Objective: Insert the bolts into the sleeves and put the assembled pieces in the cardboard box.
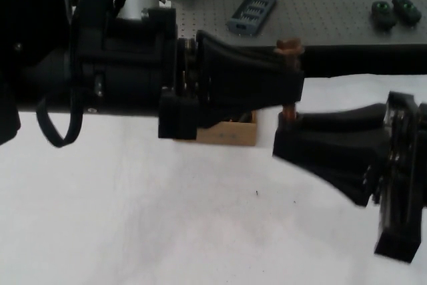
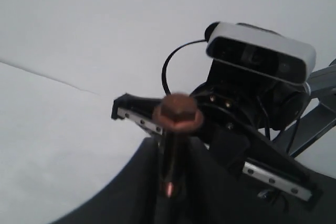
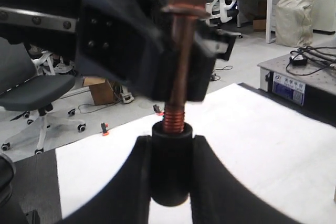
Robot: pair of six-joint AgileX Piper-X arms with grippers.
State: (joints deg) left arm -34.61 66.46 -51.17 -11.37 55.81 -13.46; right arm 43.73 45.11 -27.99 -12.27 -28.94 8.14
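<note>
Left tool clenches upright copper-coloured bolt, tip seemingly entering black cylindrical sleeve clamped directly beneath by right tool.

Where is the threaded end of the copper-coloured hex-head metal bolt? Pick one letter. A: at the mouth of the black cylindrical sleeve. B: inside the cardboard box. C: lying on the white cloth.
A: the copper-coloured hex-head metal bolt, upright in the left gripper, meets the top opening of the black cylindrical sleeve held in the right gripper.
</note>
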